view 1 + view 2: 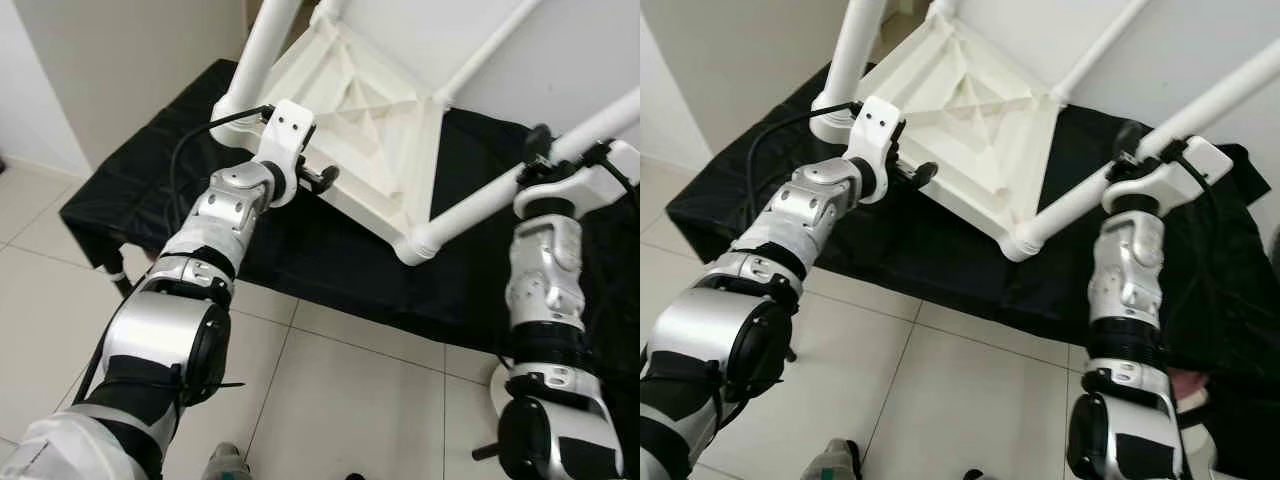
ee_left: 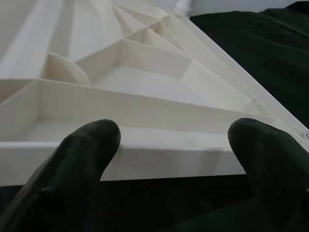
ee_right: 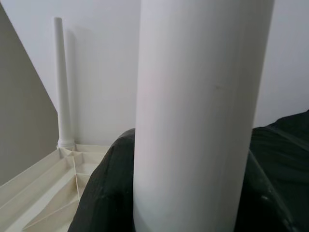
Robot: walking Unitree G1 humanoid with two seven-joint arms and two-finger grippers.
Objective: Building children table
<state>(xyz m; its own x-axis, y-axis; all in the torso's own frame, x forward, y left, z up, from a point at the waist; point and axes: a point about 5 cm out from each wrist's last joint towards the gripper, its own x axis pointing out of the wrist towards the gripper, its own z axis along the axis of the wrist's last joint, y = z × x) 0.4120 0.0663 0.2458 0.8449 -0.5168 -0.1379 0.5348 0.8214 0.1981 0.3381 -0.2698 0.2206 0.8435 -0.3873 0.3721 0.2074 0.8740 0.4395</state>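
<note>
Table [image 1: 375,120] upturned — right pincer [image 3: 193,193] pinching a leg [image 3: 203,96], left pincer [image 2: 174,159] spread.

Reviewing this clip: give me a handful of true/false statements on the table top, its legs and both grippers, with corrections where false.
1. The white table top lies upside down, ribbed underside facing up, on a black cloth. True.
2. The right gripper is around a white table leg. True; in the right wrist view the leg runs between its black fingers.
3. The left gripper holds a leg. False; it sits at the edge of the table top, fingers apart.
4. The floor is carpeted. False; it is pale tile.
5. No legs are fitted yet. False; several legs stand in the corner sockets.
</note>
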